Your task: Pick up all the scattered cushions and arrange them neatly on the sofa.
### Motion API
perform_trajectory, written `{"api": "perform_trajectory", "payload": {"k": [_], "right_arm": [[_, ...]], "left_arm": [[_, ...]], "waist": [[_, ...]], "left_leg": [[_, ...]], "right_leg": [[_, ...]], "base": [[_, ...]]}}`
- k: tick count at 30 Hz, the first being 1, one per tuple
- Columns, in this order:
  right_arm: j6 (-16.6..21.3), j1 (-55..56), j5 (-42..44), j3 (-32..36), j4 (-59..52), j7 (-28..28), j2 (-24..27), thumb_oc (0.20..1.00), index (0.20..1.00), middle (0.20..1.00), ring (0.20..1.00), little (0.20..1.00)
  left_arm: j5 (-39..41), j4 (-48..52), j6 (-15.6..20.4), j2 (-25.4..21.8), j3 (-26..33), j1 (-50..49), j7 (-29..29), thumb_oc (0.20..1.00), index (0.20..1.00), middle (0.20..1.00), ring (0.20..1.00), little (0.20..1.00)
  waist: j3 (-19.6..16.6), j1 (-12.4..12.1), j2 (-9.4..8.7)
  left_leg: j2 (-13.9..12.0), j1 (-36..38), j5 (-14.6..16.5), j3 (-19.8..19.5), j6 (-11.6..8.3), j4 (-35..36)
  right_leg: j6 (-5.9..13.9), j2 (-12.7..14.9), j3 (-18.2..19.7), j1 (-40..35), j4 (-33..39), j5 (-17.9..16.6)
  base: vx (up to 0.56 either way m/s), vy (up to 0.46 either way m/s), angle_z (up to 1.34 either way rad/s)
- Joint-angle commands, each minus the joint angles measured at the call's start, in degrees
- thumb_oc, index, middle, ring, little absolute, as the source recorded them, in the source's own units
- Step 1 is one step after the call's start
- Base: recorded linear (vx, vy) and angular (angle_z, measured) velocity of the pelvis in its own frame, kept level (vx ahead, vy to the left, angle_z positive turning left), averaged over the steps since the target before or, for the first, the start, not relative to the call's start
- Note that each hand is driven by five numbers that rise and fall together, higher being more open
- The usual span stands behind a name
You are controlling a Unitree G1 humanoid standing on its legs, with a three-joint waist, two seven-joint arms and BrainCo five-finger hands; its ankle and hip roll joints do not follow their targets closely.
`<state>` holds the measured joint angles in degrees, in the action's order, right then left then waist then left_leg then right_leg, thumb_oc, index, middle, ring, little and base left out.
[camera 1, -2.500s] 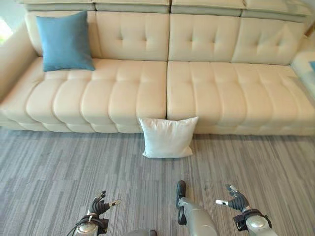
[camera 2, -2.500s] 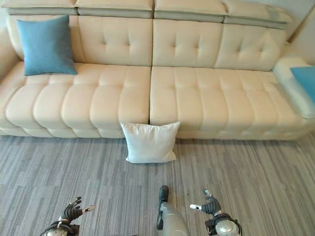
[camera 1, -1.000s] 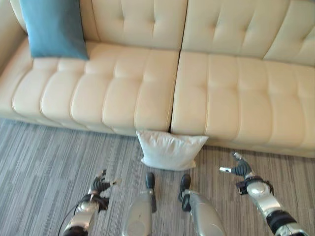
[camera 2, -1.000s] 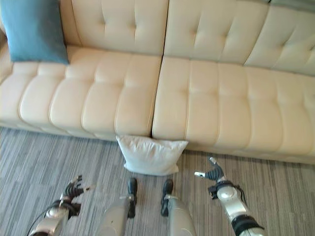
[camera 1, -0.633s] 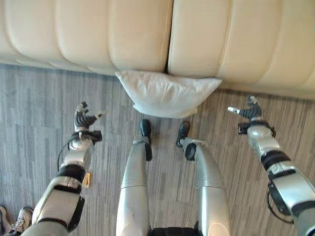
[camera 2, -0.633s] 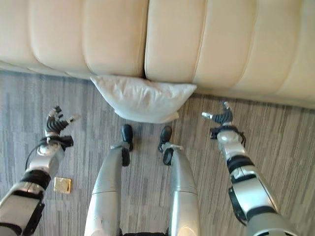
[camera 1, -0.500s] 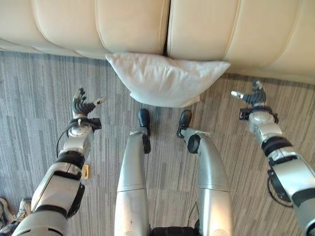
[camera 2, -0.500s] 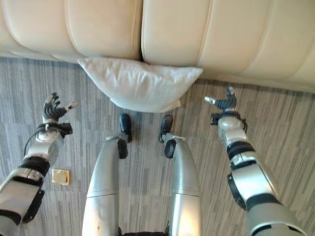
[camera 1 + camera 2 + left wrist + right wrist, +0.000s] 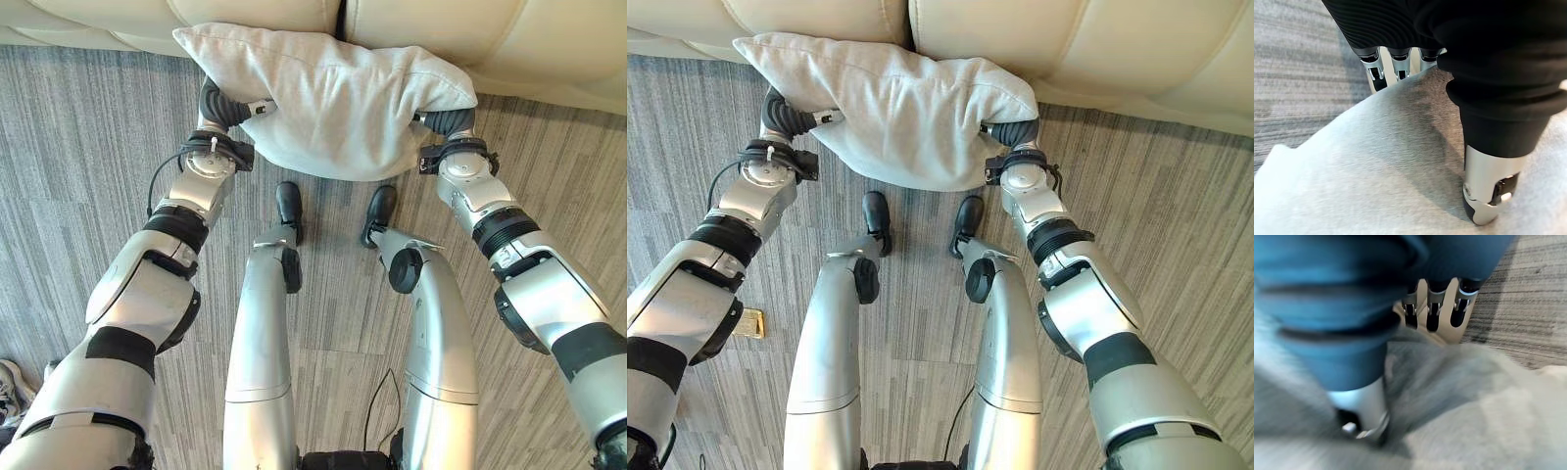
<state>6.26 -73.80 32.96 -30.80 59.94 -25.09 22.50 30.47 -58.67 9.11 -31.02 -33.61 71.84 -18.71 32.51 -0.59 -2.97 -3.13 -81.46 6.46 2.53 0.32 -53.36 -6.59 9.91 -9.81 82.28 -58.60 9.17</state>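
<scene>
White cushion on grey carpet floor, leaning against front of beige sofa. Left hand starting to close on one end, thumb on top, fingers tucked behind the edge. Right hand on other end, also starting to close. Wrist views: thumb-over, fingers-under pose; eye views: both ends between open hands, not yet held.

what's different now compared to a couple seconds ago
Both hands have closed in on the white cushion: the left hand is now starting to close on its left end and the right hand on its right end, thumbs on top, fingers behind. Before, both hovered open, apart from it. The cushion still lies on the floor against the sofa.
</scene>
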Motion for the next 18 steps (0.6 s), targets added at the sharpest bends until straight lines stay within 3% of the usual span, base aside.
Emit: {"api": "perform_trajectory", "payload": {"k": [1,9,15,17,18], "right_arm": [[8.25,-3.23,2.69,-0.31,-8.06,0.01,-3.84,0.200,0.200,0.200,0.200,0.200],[10.73,7.50,-1.29,1.55,-20.05,0.87,-4.90,0.200,0.200,0.200,0.200,0.200],[9.27,24.74,-9.51,3.96,-35.29,3.53,-4.92,0.200,0.200,0.200,0.200,0.200],[9.10,34.95,-11.67,6.29,-42.95,6.45,-4.70,0.200,0.200,0.200,0.200,0.200],[8.98,35.33,-11.73,6.29,-43.23,6.45,-4.69,0.200,0.200,0.200,0.200,0.200]], "left_arm": [[1.68,6.56,6.25,2.89,3.72,0.37,-2.02,0.200,0.200,0.200,0.200,0.200],[-0.82,18.43,7.37,4.79,5.99,-8.11,-2.90,0.200,0.200,0.200,0.200,0.200],[-6.37,34.67,7.36,8.67,8.15,-23.92,-1.97,0.200,0.200,0.200,0.200,0.200],[-9.08,42.34,7.10,9.49,10.01,-32.79,-0.60,0.200,0.200,0.200,0.200,0.200],[-9.16,42.62,6.98,9.50,10.01,-33.17,-0.63,0.200,0.200,0.200,0.200,0.200]], "waist": [[-7.05,-0.07,3.61],[-9.44,1.07,2.82],[-10.03,2.05,1.70],[-10.78,2.29,0.79],[-10.65,2.27,0.77]], "left_leg": [[3.27,1.45,6.51,-0.34,0.84,-1.73],[2.70,8.48,4.70,0.01,-0.30,5.52],[1.85,25.44,3.62,1.03,-1.21,16.07],[2.14,35.07,3.20,1.25,-1.42,21.90],[2.16,35.63,3.10,1.27,-1.42,22.22]], "right_leg": [[5.55,-1.38,4.32,-3.80,3.67,3.37],[7.22,-2.49,2.71,-11.33,11.49,0.64],[9.10,-2.12,1.75,-27.38,22.74,-2.55],[10.07,-1.97,1.06,-36.46,28.38,-3.88],[10.08,-1.98,1.06,-36.99,28.66,-3.98]], "base": [[0.00,-0.013,0.19],[-0.03,0.006,0.05],[-0.01,0.042,0.00],[0.08,0.045,-0.03],[0.07,0.011,-0.05]]}}
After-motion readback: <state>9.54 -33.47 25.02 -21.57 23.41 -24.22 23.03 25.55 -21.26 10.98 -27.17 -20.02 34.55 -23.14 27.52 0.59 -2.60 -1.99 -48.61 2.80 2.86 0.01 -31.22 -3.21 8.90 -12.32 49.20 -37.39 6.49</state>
